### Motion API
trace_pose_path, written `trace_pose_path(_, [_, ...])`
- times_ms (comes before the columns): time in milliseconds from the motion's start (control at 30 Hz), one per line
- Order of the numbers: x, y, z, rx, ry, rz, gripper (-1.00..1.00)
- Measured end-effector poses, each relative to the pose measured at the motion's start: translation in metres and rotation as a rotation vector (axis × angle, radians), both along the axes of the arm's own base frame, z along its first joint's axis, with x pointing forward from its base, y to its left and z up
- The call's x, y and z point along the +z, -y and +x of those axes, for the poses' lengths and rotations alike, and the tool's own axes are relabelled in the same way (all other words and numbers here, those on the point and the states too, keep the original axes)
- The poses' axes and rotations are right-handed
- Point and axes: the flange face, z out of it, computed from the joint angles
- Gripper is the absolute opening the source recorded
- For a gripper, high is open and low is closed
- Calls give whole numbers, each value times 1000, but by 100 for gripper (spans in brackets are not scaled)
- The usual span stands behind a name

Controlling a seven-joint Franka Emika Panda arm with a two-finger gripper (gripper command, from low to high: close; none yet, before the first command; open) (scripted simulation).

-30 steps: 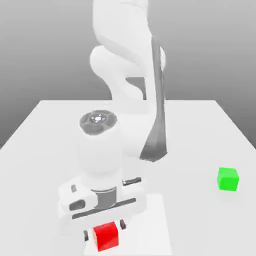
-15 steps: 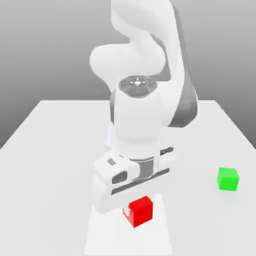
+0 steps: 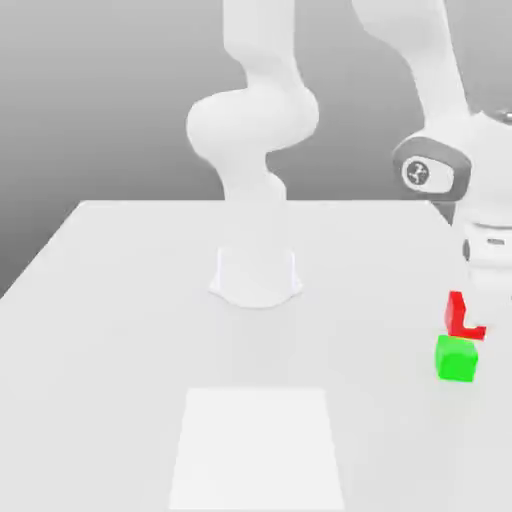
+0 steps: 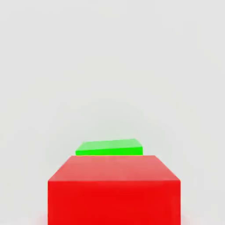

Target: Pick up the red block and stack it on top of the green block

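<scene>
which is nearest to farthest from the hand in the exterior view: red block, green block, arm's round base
1. red block, held in the hand, at the exterior view's right.
2. green block, just below the red one.
3. arm's round base, mid-table, toward the left.

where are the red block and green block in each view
red block [image 3: 458,312], exterior view, visible red face under the hand; [image 4: 114,193], hand view, near face
green block [image 3: 456,359], exterior view, front face; [image 4: 110,147], hand view, top face

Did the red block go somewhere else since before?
Yes. The red block left the near edge of the table and traveled toward the exterior view's right; it now hangs just above the green block, which stayed put.
</scene>
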Motion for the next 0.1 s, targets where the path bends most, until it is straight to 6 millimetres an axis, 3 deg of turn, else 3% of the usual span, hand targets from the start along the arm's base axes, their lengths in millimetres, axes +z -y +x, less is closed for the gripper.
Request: trace_pose_path(100, [0, 0, 0, 0, 0, 0, 100])
